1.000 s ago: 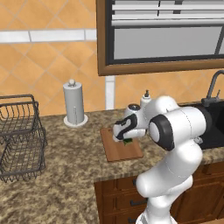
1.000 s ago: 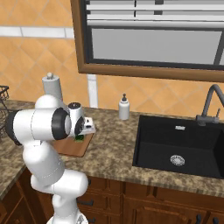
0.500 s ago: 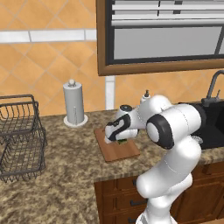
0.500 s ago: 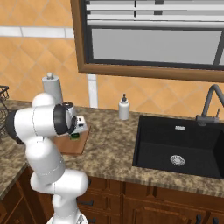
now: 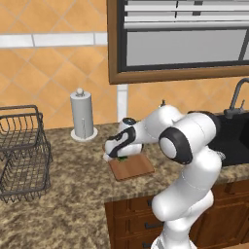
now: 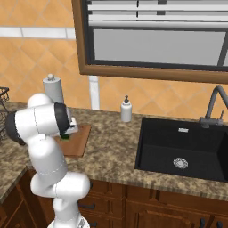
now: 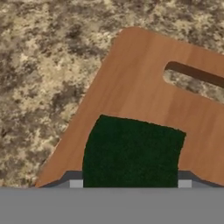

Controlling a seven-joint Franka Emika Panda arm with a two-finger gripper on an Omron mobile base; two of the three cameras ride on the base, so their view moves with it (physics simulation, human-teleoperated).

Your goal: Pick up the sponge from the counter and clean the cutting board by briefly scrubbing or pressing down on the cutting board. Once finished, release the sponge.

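Observation:
The reddish-brown cutting board (image 5: pixel 135 168) (image 6: pixel 76 143) (image 7: pixel 131 87) lies flat on the granite counter (image 5: pixel 73 194) (image 6: pixel 111 151) (image 7: pixel 48 65). In the hand view its handle slot (image 7: pixel 194 73) is at the upper right. My gripper (image 5: pixel 115 154) (image 7: pixel 130 183) hangs low over the board's far left end. It is shut on the dark green sponge (image 5: pixel 121 158) (image 6: pixel 66 137) (image 7: pixel 131 151), a fingertip on each side. The sponge sits right at the board's surface near that edge. In the right base view my own arm hides the fingers.
A paper towel roll (image 5: pixel 81 115) (image 6: pixel 53 89) stands at the back wall. Wire baskets (image 5: pixel 22 151) are stacked at the left. A soap bottle (image 6: pixel 126 110) stands beside the black sink (image 6: pixel 180 149) with its faucet (image 6: pixel 213 104) at the right.
My hand has slid left across the cutting board with the sponge in it, from the board's middle to its far left end. The board has shifted a little to the left.

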